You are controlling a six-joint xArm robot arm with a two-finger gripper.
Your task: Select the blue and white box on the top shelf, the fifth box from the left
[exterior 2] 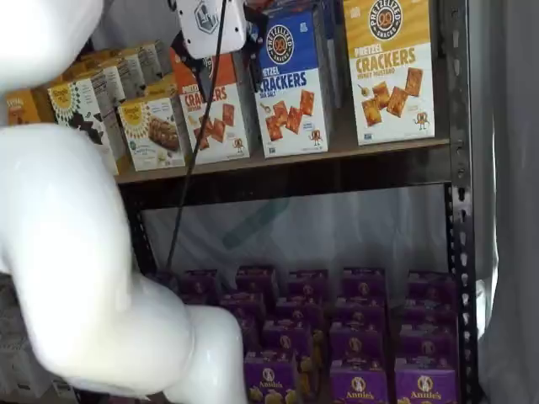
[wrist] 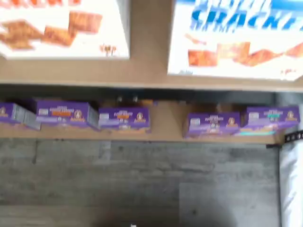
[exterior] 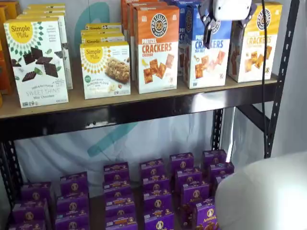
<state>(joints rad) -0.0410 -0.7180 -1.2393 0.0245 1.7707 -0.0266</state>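
Note:
The blue and white box stands upright on the top shelf, between the orange-topped Cheddar box and a yellow-topped cracker box. It also shows in a shelf view and in the wrist view. My gripper hangs from the view's top edge in front of the blue box's upper part. It is open, with one black finger on each side of its white body, and it holds nothing. It also shows in a shelf view.
Simple Mills boxes stand further left on the top shelf. Several small purple boxes fill the lower level. A black upright stands at the right end. My white arm fills the left of one shelf view.

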